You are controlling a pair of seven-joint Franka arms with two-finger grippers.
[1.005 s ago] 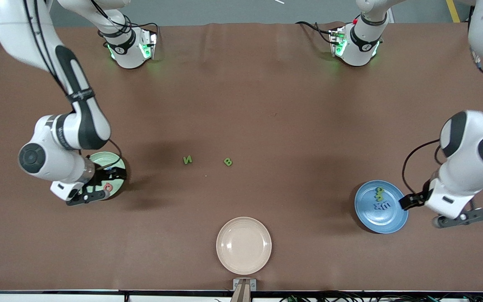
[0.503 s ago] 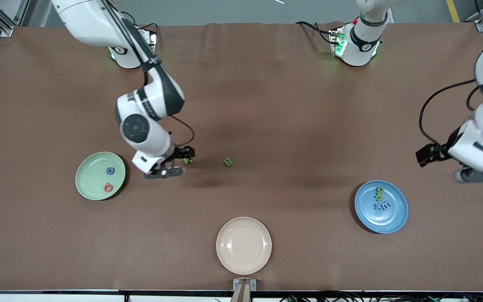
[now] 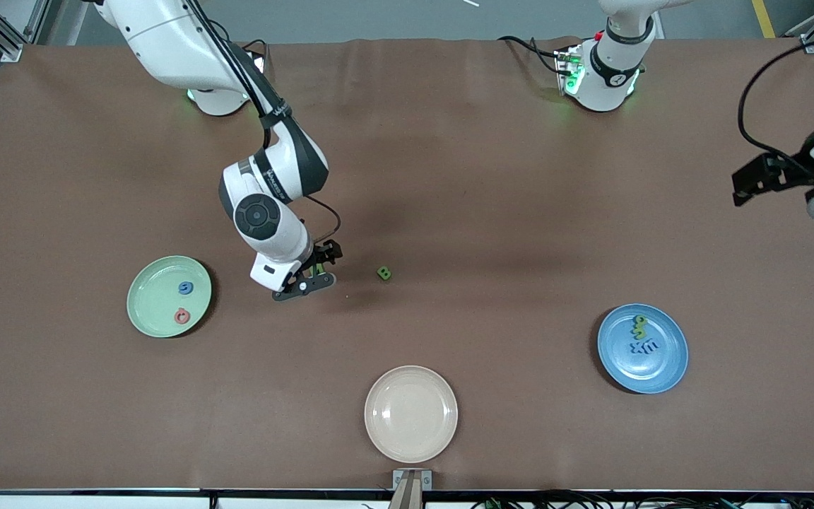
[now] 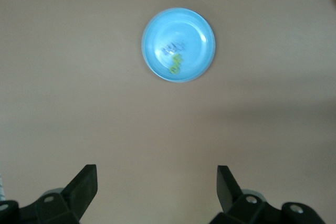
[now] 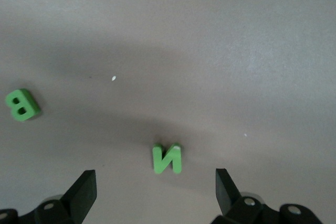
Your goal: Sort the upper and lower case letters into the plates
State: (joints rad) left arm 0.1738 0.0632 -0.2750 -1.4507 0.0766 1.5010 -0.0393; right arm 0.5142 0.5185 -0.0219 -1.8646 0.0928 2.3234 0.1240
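The brown table (image 3: 492,177) carries three plates. A cream plate (image 3: 411,413) sits nearest the front camera. The mint green plate (image 3: 169,295), toward the right arm's end, holds a blue letter (image 3: 186,288) and a pink-red letter (image 3: 181,316). The blue plate (image 3: 642,348), toward the left arm's end, holds green and blue letters (image 3: 642,338). The right gripper (image 5: 155,192) hangs wide open and empty over the green N (image 5: 167,158). The green B (image 3: 384,273) lies near it. The left gripper (image 4: 156,192), wide open and empty, is raised over bare table.
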